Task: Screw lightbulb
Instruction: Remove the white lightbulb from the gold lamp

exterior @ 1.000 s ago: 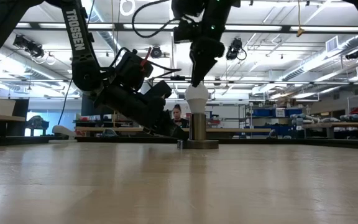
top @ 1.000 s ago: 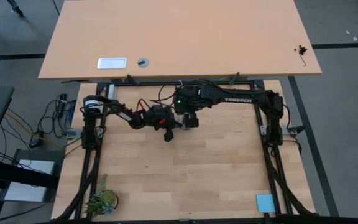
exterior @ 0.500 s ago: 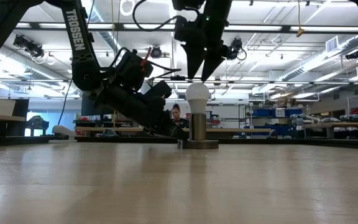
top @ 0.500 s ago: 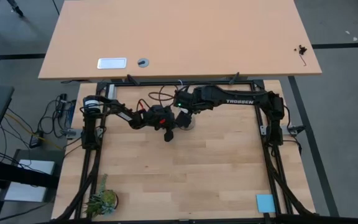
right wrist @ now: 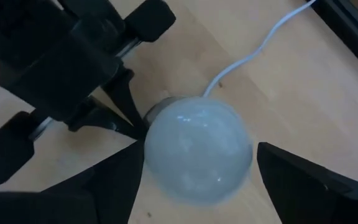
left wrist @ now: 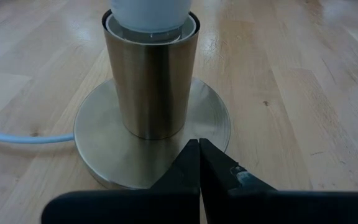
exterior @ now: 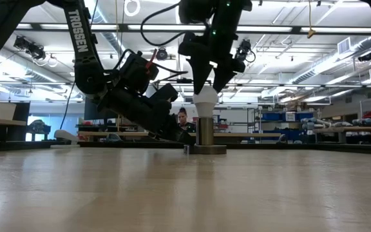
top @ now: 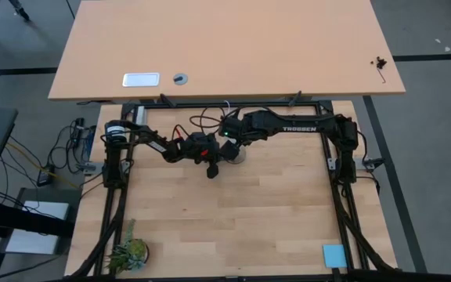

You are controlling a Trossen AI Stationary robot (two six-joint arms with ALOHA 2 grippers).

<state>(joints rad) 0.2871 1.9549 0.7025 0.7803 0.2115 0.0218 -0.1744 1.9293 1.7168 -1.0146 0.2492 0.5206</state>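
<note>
The white lightbulb [exterior: 205, 101] stands upright with its narrow end in the brushed-metal socket [left wrist: 151, 81]. The socket rises from a round base disc [left wrist: 104, 149] that lies flat at the middle of the table's far part. My right gripper [right wrist: 197, 180] hangs open over the lightbulb [right wrist: 197, 149], pointing steeply down. One finger [exterior: 196, 80] is on each side of the bulb's top, and I cannot see either touching it. My left gripper [left wrist: 199, 152] is shut, and its tips are on the base disc on the socket's left side. My left gripper presses its shut fingertips [left wrist: 191, 155] down on the top of the socket's base disc, close to the disc's rim [left wrist: 213, 134]. It comes slanting down from the table's left. The disc lies flat on the table under the tips.
A white cord [right wrist: 260, 43] runs from the socket over the wood toward the far edge. A small potted plant [top: 128, 252] stands at the near left corner and a blue note [top: 334, 254] lies at the near right. A second table [top: 225, 47] stands beyond the far edge.
My right gripper was shut on the lightbulb's top. It has let go and opened, rolled about its own pointing line, and come back down with its fingers on either side of the bulb. The lightbulb and the socket stay upright where they were.
</note>
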